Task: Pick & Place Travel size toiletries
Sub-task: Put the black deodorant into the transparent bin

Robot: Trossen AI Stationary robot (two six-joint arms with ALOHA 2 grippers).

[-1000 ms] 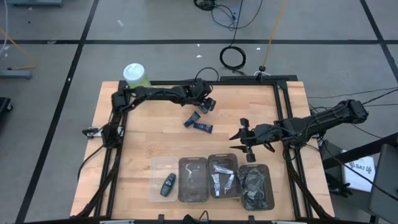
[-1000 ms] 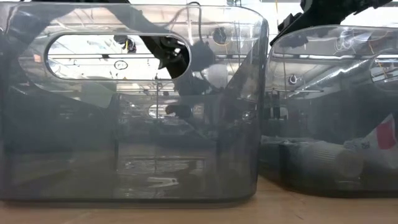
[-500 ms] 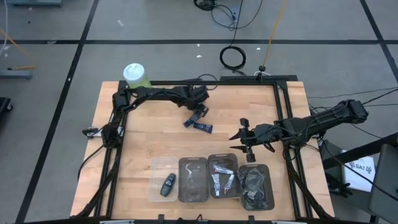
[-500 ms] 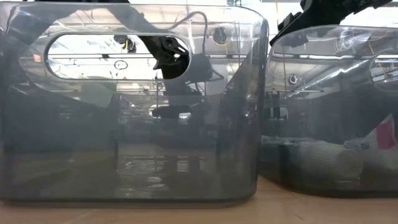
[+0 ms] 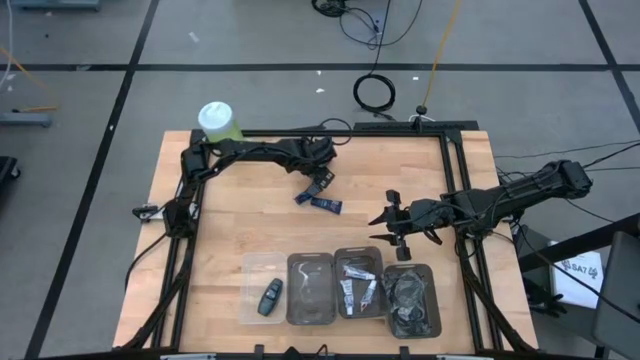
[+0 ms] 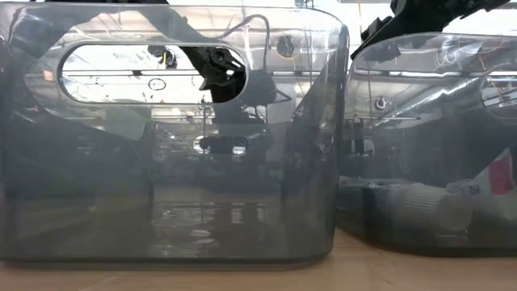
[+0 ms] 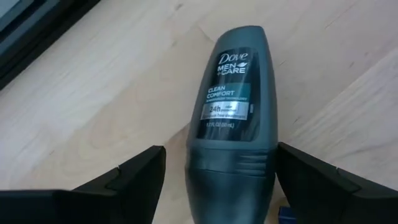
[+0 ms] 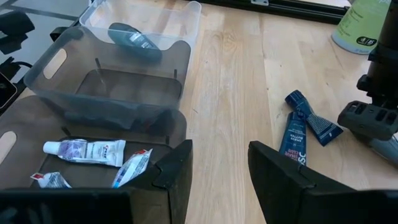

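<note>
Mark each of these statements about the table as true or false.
1. The dark grey Dove roll-on bottle lies between the open fingers of the left gripper. True.
2. The two dark navy tubes lie inside a bin. False: they lie on the bare wooden table, close to the left gripper.
3. The white toothpaste tube lies in a grey translucent bin. True.
4. The right gripper holds a tube. False: it is open and empty, next to the row of bins.
</note>
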